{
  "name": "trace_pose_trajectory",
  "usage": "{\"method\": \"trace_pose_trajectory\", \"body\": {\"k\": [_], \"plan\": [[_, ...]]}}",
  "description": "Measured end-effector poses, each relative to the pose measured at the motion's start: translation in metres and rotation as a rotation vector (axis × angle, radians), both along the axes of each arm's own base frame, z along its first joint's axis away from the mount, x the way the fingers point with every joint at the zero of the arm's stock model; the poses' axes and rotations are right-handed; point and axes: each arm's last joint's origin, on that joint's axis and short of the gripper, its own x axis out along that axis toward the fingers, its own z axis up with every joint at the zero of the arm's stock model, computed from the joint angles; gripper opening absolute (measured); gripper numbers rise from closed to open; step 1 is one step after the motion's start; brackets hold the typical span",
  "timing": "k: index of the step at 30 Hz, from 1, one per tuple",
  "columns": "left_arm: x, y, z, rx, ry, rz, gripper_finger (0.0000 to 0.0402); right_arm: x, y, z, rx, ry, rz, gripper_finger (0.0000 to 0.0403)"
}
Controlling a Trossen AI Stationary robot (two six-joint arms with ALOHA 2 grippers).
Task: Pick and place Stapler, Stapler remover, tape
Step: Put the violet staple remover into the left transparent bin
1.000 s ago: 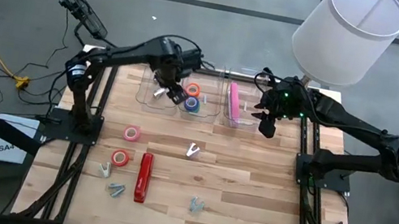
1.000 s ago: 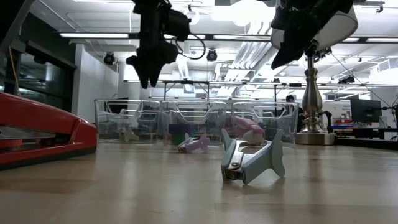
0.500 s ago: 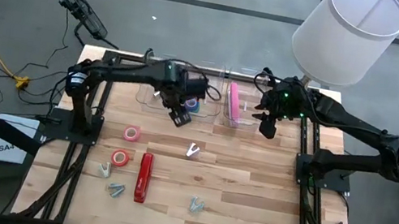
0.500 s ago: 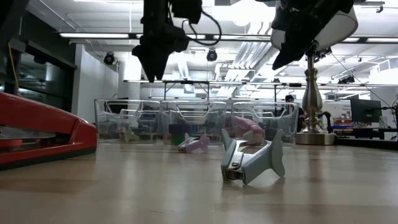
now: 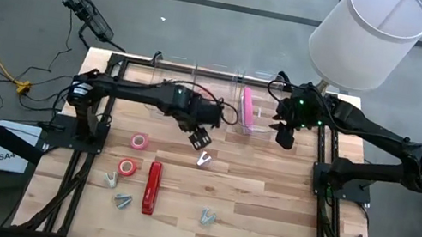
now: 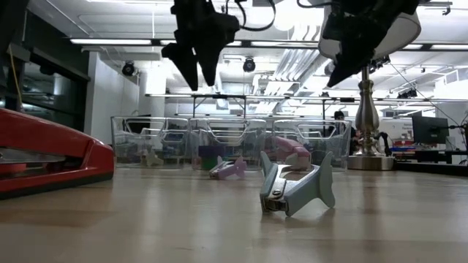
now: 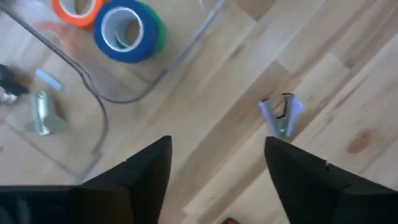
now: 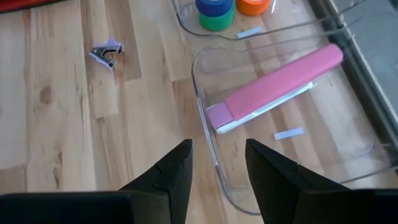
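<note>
High view: two staplers, one red [image 5: 151,186] lying on the wooden table [image 5: 265,207] and one pink [image 5: 246,109] in a clear bin [image 5: 254,130] just beside the right hand [image 5: 283,135]. Four staple removers are on the table, the nearest [image 5: 204,160] just in front of the left hand [image 5: 200,138], three more [image 5: 111,178] [image 5: 122,201] [image 5: 208,216] well apart from it. Two pink-red tape rolls [image 5: 139,141] [image 5: 127,167] lie loose; orange [image 7: 76,10] and blue [image 7: 124,31] rolls sit in a bin behind the left hand. A white lampshade [image 5: 368,37] overhangs the table; grey floor surrounds it. The left hand hovers with fingers parted, empty. The right hand hangs over the pink stapler's bin, fingers parted, gripping nothing.
</note>
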Motion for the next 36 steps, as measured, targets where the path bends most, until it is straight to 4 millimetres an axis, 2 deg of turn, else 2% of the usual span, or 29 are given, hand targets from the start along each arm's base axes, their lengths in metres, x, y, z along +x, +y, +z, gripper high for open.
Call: {"method": "trace_pose_trajectory", "body": {"k": [3,7,11,16,25,31,36], "plan": [[0.003,-0.010,-0.006,-0.036,-0.006,0.106,0.0287,-0.001,0.001,-0.001,0.026,0.008,-0.018,0.0140],[0.012,-0.024,-0.017,-0.074,-0.026,0.226,0.0302,-0.003,0.002,-0.002,0.049,0.027,-0.020,0.0140],[0.025,-0.040,-0.033,-0.080,-0.033,0.216,0.0303,-0.004,0.002,-0.003,0.046,0.046,-0.021,0.0140],[0.042,-0.056,-0.063,-0.073,-0.003,0.179,0.0303,-0.006,0.003,-0.004,0.065,0.063,-0.019,0.0140],[0.062,-0.058,-0.108,-0.087,0.048,0.170,0.0303,-0.008,0.006,-0.006,0.113,0.083,0.008,0.0140],[0.067,-0.058,-0.130,-0.096,0.098,0.141,0.0303,-0.008,0.006,-0.006,0.095,0.087,0.036,0.0140],[0.076,-0.059,-0.139,-0.101,0.048,0.137,0.0303,-0.008,0.006,-0.006,0.091,0.090,0.048,0.0140]]}}
